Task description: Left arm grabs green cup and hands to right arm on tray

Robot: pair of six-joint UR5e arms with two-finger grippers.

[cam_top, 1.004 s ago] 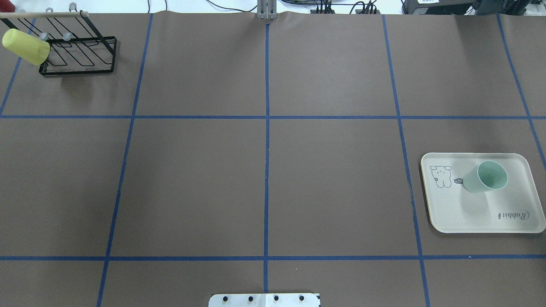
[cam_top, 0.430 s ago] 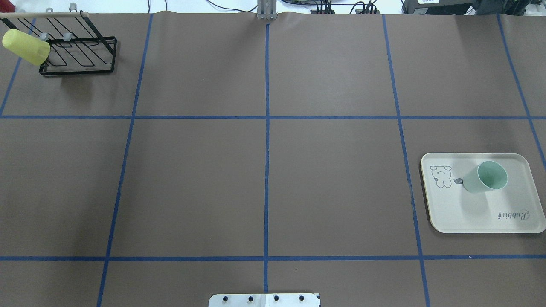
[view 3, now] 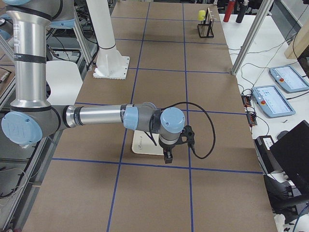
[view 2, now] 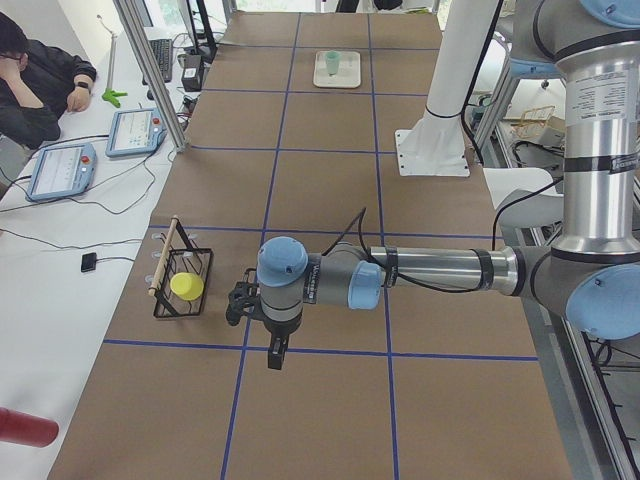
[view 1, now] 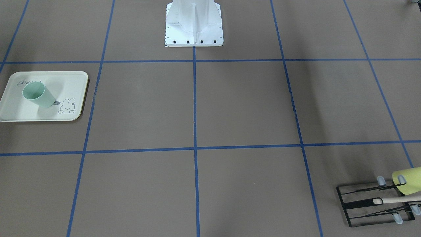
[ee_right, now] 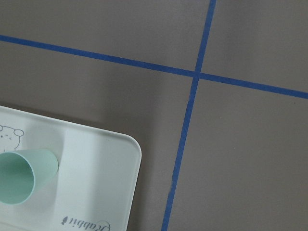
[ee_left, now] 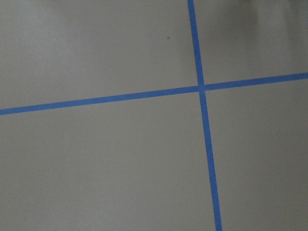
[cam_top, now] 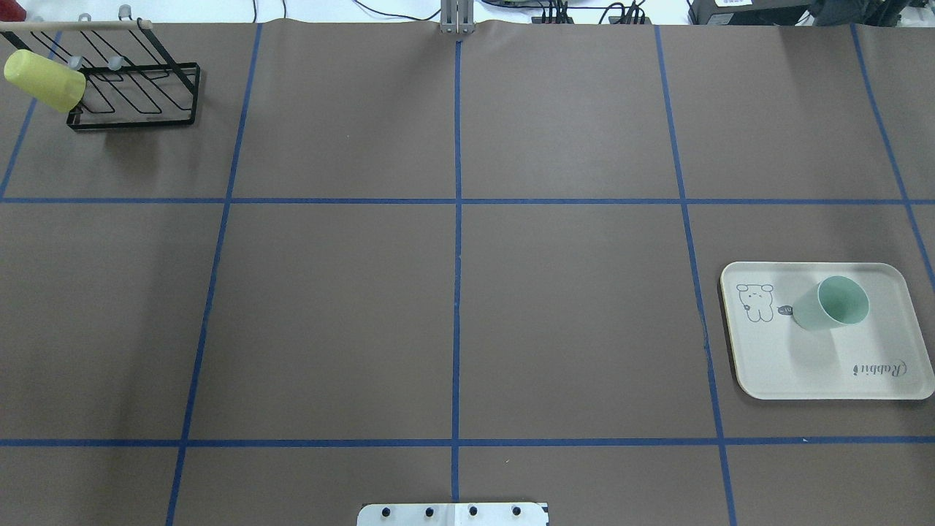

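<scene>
Front-facing view: the green cup stands mouth up on the tray, just beside the rabbit drawing. The tray lies on the tabletop on my right side. The yellow-green cup hangs on the black wire rack in the far corner on my left side. My white mounting base sits at the near edge.

Overhead view: the green cup occupies the half of the tray farther from me. The rack and the tray are well apart, at opposite ends.

Left-side view: my left arm extends level above the tabletop. The left tool points down over a blue tape line, near the rack and well apart from the green cup. I cannot tell whether this tool is released or clenched. A person sits beside the tabletop.

Right-side view: my right arm extends level. The right tool points down over the tray, which shows partly beneath the wrist. Its state cannot be told either.

Left wrist view: bare tabletop with a tape crossing.

Right wrist view: the green cup on the tray, at lower left, with a tape crossing near the tray's corner.
</scene>
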